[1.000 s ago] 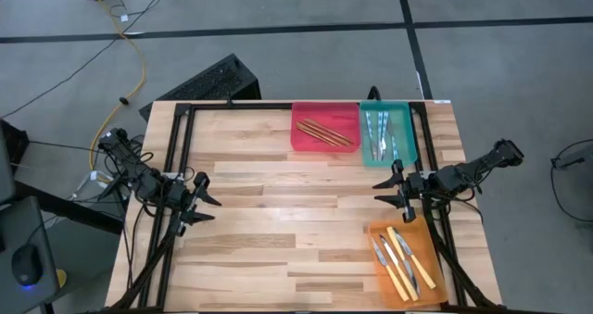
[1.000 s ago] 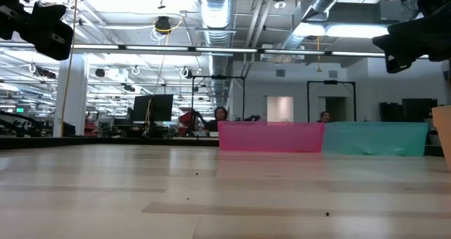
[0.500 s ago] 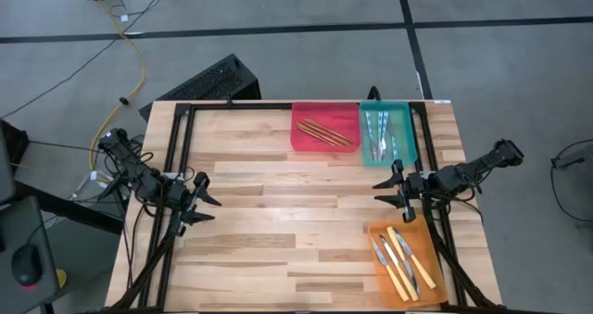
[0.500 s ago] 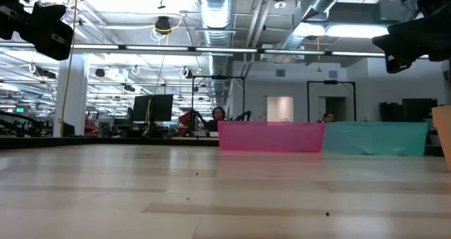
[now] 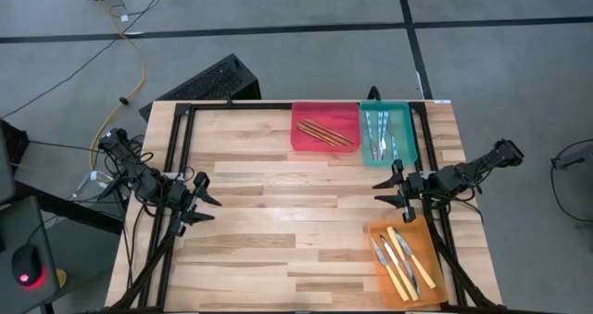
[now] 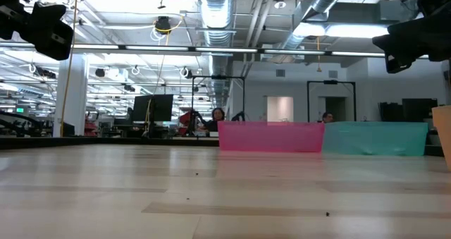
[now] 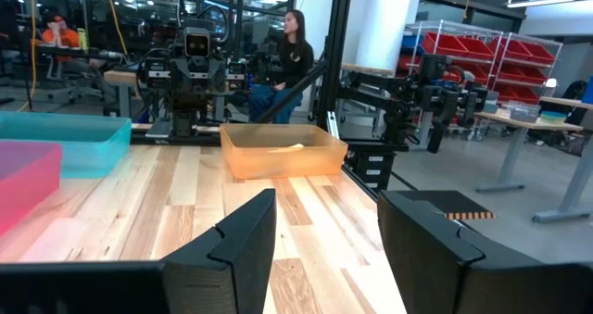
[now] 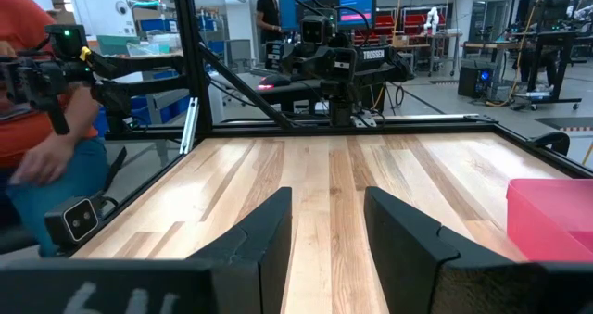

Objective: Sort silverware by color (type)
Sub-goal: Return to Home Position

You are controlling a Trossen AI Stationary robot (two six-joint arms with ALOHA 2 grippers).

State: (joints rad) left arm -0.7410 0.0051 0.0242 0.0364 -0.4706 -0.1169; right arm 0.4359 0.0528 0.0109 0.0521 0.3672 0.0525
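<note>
wood table spans the workshop, left claw and right claw parted, empty.

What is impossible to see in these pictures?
Low view: the walls of the red tray and teal tray hide their contents; the right edge cuts the orange tray.
High view: the light-blue pieces are too small to identify.
Both wait open: left claw, right claw.

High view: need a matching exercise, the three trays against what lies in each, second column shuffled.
Column one:
1. red tray
2. teal tray
3. orange tray

Column two:
A. yellow-handled knives
B. wooden sticks
C. blue-handled pieces

Pairs: 1-B, 2-C, 3-A.
</note>
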